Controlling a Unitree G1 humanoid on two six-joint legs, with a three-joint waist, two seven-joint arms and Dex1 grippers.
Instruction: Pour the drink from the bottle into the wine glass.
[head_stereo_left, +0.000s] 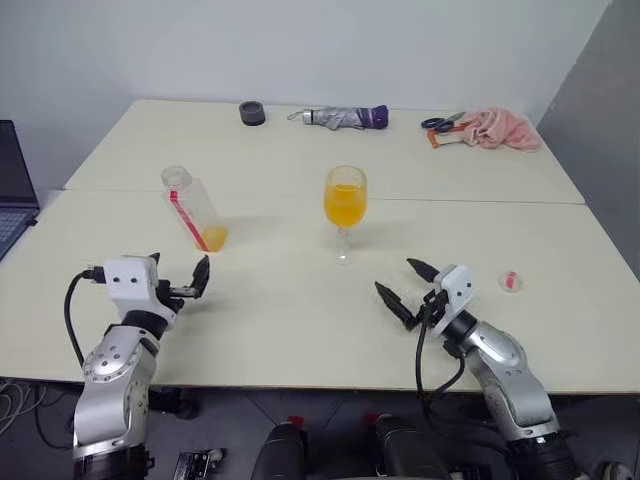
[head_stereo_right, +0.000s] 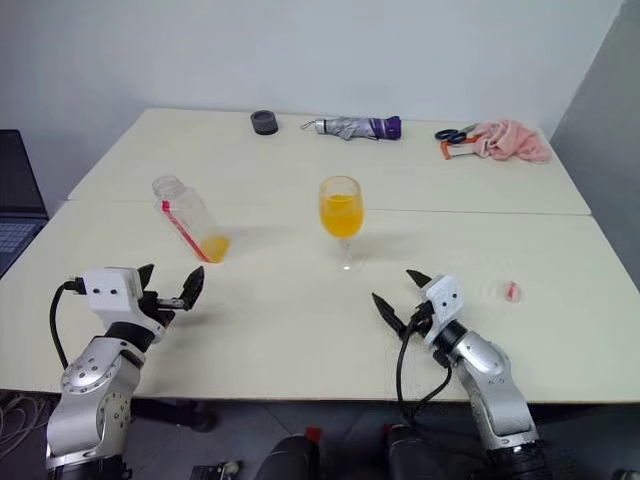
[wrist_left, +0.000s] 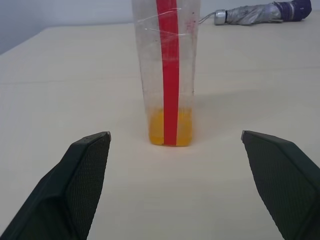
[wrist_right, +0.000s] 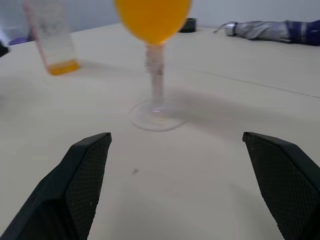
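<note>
Pouring looks done: the clear stemmed wine glass (head_stereo_left: 345, 200) holds orange drink (head_stereo_left: 345, 205); the squarish clear plastic bottle (head_stereo_left: 194, 209) stands nearly empty mid-tabletop. Both grippers' fingers (head_stereo_left: 201, 275) are released, holding nothing; next, probably just withdrawing.

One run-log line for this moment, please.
wine glass: mostly full of drink | bottle: upright, uncapped, nearly empty | cap: on table | left claw: open | right claw: open

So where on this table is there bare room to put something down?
Bare patches: between the bottle and the wine glass, and the front strip between the left gripper and right gripper. Crowded: the far edge, with tape roll, umbrella, scissors and pink cloth.
</note>
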